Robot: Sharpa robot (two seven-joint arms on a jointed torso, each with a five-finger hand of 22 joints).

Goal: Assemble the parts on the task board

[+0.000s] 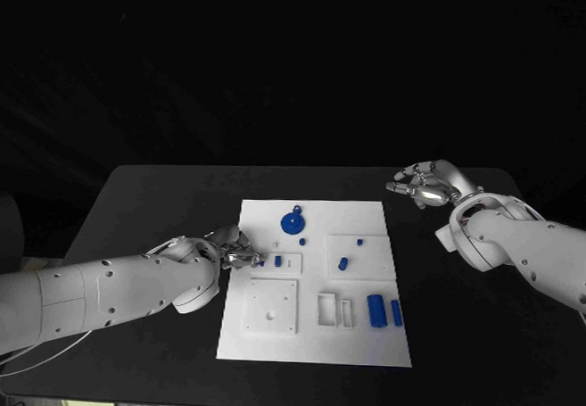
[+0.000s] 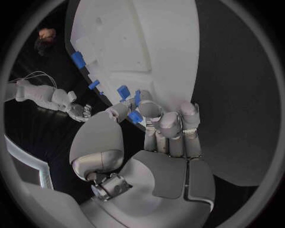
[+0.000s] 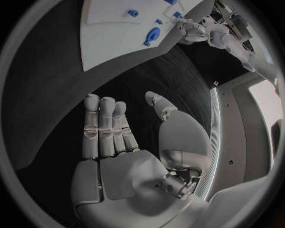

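Note:
The white task board (image 1: 317,342) lies in the middle of the black table. My left hand (image 1: 231,253) is at the board's left edge and has a small blue part (image 2: 135,117) between thumb and fingers, not yet closed on it, just over the board's rim. Close by on the board stand another small blue part (image 1: 278,260) and a blue peg (image 1: 344,262). A round blue disc (image 1: 294,223) lies near the far edge. Two blue cylinders (image 1: 376,310) lie side by side at the right. My right hand (image 1: 427,185) hovers off the board's far right corner, fingers stretched out (image 3: 104,126), holding nothing.
A raised square plate and open rectangular boxes stand on the board's near half. Two tiny blue pieces (image 1: 359,242) sit in the board's middle. Bare black table (image 1: 152,207) surrounds the board on every side.

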